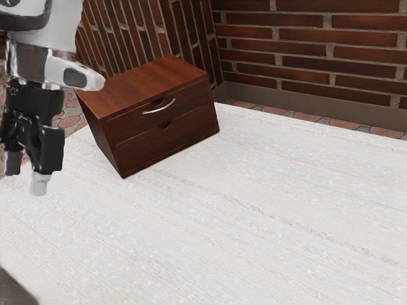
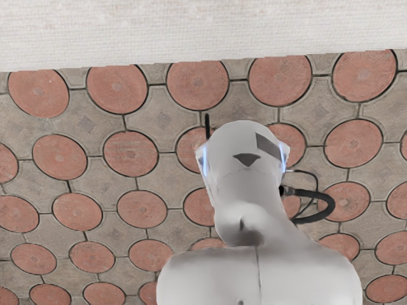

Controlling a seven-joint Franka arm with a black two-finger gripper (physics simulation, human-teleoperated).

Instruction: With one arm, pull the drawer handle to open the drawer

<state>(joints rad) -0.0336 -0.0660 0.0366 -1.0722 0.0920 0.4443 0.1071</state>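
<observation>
A dark brown wooden cabinet (image 1: 152, 111) with two drawers stands on the white table at the back left, turned at an angle. The upper drawer carries a curved silver handle (image 1: 159, 107), and both drawer fronts sit flush with the cabinet. My black gripper (image 1: 27, 178) hangs pointing down at the exterior view's left edge, well to the left of the cabinet and lower in the picture than the handle. Its fingers stand apart with nothing between them. In the wrist view I see my own grey arm link (image 2: 245, 190) over the paved floor.
The white table (image 1: 254, 216) stretches wide in front of and to the exterior view's right of the cabinet. A brick wall (image 1: 305, 51) rises behind it. The table's edge (image 2: 191, 32) and the round-tiled floor (image 2: 76, 159) lie under my hand.
</observation>
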